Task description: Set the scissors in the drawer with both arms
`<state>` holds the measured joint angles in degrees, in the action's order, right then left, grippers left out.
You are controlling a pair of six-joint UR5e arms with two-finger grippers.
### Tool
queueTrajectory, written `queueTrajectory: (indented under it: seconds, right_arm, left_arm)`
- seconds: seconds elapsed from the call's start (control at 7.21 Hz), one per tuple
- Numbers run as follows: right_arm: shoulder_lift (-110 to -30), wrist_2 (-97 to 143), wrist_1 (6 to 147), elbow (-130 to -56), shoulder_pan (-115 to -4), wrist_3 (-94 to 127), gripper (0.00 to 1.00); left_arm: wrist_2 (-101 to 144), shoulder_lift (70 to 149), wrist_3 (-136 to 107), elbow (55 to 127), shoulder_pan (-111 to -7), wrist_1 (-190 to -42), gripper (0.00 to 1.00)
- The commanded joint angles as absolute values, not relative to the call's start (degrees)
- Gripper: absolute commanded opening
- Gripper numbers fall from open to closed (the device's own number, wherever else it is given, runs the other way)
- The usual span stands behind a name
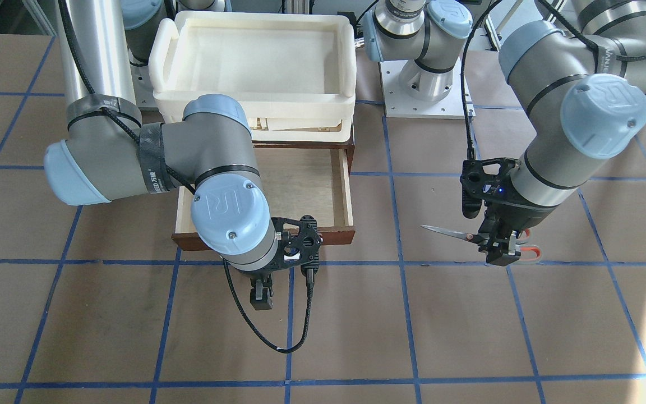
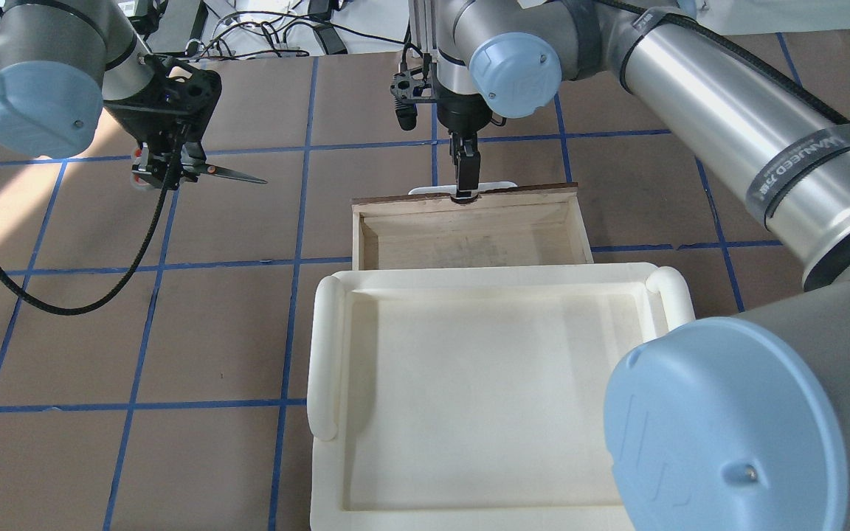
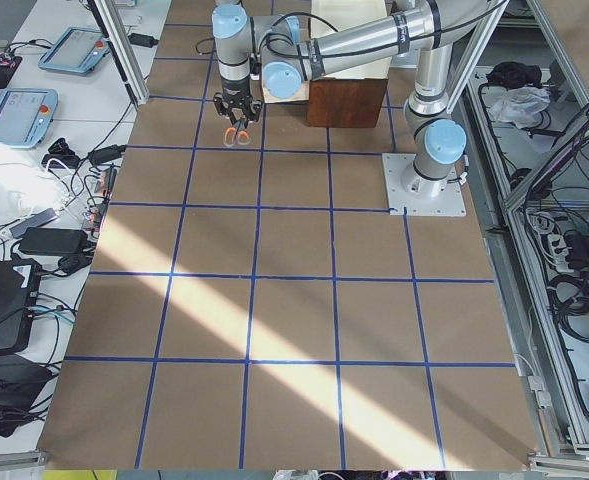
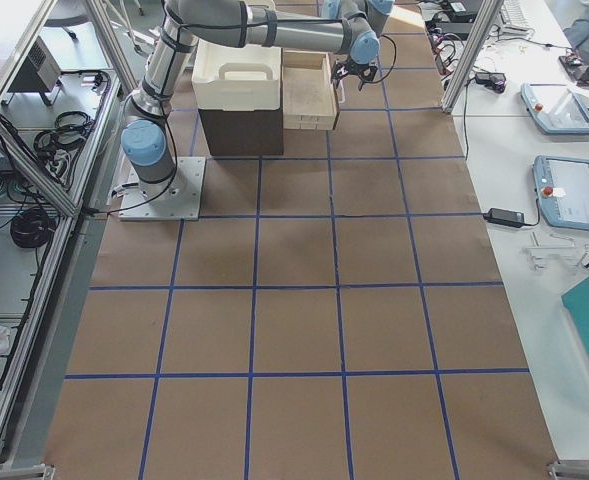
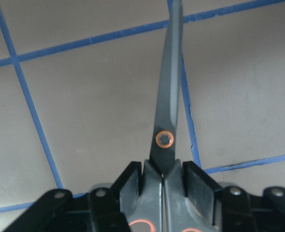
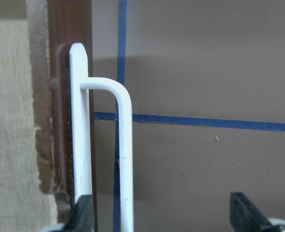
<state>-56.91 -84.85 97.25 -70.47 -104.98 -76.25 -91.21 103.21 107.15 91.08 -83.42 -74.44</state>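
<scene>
The drawer [image 2: 469, 236] stands pulled open under the tub, its pale wood interior empty; it also shows in the front view [image 1: 306, 185]. My right gripper [image 2: 464, 184] is at the drawer's front, open, with its fingers [image 6: 82, 215] on either side of the white bar handle [image 6: 125, 145]. My left gripper [image 1: 499, 252] is shut on the scissors [image 1: 452, 232] near the pivot, above the table and well to the drawer's side. The closed blades [image 5: 166, 111] point toward the drawer side [image 2: 233, 175]. The orange-lined handles stick out behind the fingers.
A cream-white plastic tub [image 2: 324, 354] sits on top of the dark cabinet over the drawer. The table is brown with a blue tape grid. A black cable [image 1: 278, 342] loops down from the right wrist. The arm's base plate [image 1: 424, 101] is bolted beside the cabinet.
</scene>
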Motion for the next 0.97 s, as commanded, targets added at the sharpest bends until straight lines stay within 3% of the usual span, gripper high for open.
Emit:
queueTrajectory:
  seconds: [0.0,0.83]
  right_arm:
    - [-62.4,-85.4,97.3,-70.8,-104.3,-66.6,1.0]
    - [-84.6,-88.0,89.0,-79.3,-101.2,-20.7,1.0]
  left_arm:
    - [-91.0,102.4,101.5,91.4,-86.8,-75.6,0.0]
    - [-90.4,102.4,74.7,91.5,-105.4,-75.9,0.0]
